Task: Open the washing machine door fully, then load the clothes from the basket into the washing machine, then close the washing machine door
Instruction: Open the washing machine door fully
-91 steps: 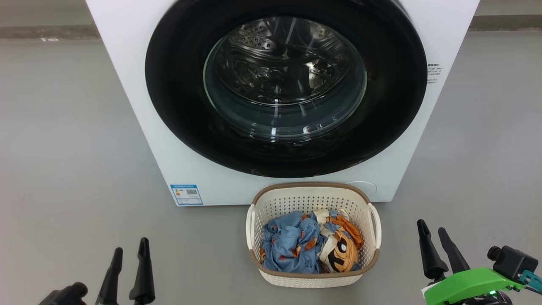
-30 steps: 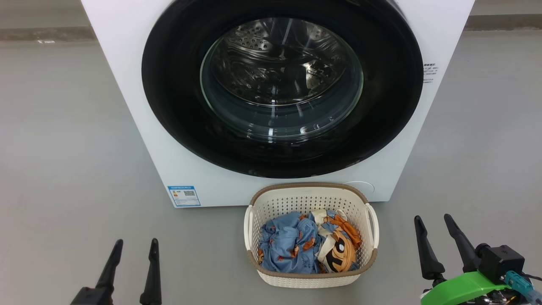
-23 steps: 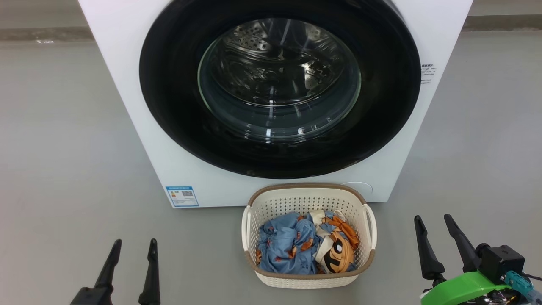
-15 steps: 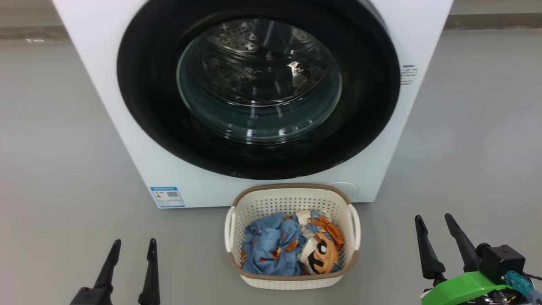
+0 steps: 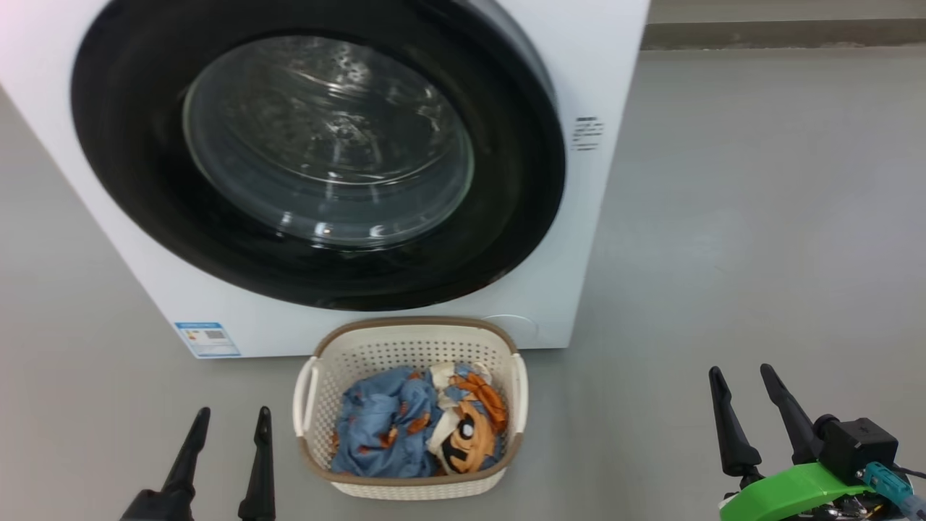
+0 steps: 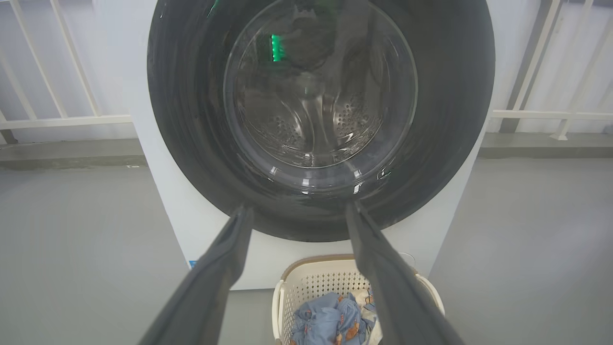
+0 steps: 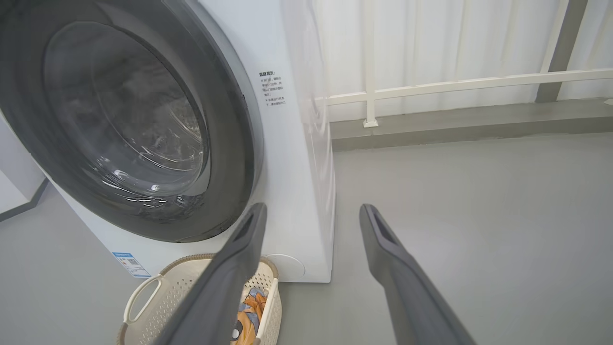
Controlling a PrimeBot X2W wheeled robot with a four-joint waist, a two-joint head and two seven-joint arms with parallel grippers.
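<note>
**Door closed, both grippers spread and empty, basket ahead between them**

Your left gripper (image 5: 234,411) and right gripper (image 5: 741,369) both have their fingers apart with nothing between them.

The washing machine (image 5: 579,65) is cut off at the top and left edges of the head view, so you cannot see its upper panel there. The washing machine door (image 5: 318,155) lies flat against the front, ahead of and above your left gripper. No handle or latch can be made out on its black ring. Glare on the glass blurs the steel drum (image 6: 316,124) behind it.

The basket (image 5: 409,334) stands on the floor (image 5: 723,217), ahead of and between your grippers and nearer the left one. Its far rim is just in front of the machine's base; you cannot tell whether they touch. The clothes (image 5: 412,430) lie bunched inside it, and the cream and orange piece is partly tucked under the blue one. In the left wrist view your right-hand finger covers part of the basket. In the right wrist view the left-hand finger hides part of it.

The machine's right front corner stands ahead and to the left of your right gripper. Bare floor runs from that gripper out to a kerb and a white railing (image 7: 455,84). There is also bare floor to the left of your left gripper, beside the blue label (image 5: 207,339).
</note>
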